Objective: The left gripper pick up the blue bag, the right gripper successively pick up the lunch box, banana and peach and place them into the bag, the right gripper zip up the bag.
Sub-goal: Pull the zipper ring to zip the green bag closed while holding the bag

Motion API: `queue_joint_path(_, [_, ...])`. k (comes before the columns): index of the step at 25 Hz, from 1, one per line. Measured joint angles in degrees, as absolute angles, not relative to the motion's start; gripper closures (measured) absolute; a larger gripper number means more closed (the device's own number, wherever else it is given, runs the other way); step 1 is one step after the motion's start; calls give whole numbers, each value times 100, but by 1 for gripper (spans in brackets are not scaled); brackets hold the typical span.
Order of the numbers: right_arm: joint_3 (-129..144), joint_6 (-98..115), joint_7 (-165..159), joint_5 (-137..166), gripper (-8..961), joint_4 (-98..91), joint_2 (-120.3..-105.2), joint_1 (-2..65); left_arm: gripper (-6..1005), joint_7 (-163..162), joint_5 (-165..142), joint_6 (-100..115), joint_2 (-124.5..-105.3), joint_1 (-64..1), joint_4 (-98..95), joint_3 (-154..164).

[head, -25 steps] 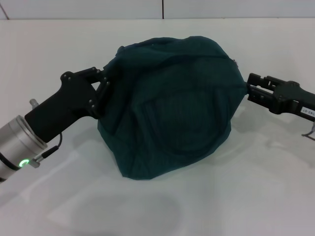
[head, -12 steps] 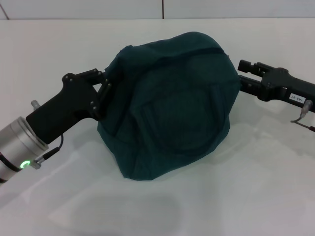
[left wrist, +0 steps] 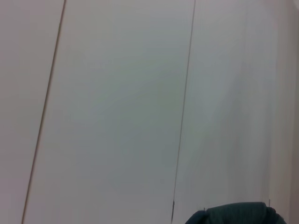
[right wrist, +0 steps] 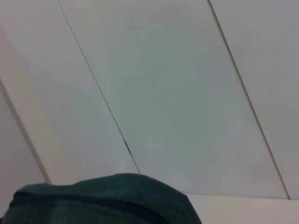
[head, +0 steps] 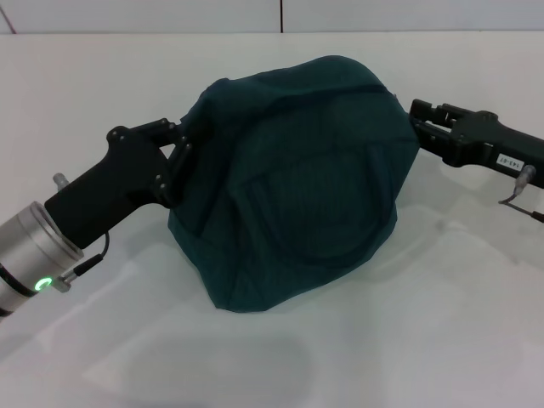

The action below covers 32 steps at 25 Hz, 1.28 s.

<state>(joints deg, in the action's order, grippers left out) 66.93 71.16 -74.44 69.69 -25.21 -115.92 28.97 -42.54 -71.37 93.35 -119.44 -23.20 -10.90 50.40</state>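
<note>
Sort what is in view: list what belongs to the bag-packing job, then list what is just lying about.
Belongs to the job:
- blue bag, bulging and held up off the table
- left gripper, clamped on the bag's left edge
- right gripper, at the bag's upper right edge

Just lying about:
- nothing loose; only the white table shows. Lunch box, banana and peach are not visible.

Dark teal bag [head: 297,178]; black grippers; white table [head: 425,340]

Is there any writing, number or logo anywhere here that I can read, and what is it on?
Small white label with dark print on the right claw, label at: too small and blurred to read.
Left claw: no writing, only a green glowing ring.
Bag: no lettering visible.
Wrist views: no text.
</note>
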Motion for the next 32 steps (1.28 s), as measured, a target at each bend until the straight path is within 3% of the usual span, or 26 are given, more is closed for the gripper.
queue_joint_path(2, [6749, 7040, -7444, 6979, 464, -2520, -11593, 2900, 950, -4252, -7136, 9334, -11945, -2320, -1089, 5038])
queue_joint_path(8, [6831, 6876, -7444, 6950, 567, -2523, -11600, 2912, 951, -4244, -7133, 9334, -11944, -2320, -1089, 5036])
queue_joint_path(32, [7269, 6682, -7178, 6562, 627, -2501, -11609, 3075, 950, -4219, -7117, 9326, -11956, -2312, -1089, 5036])
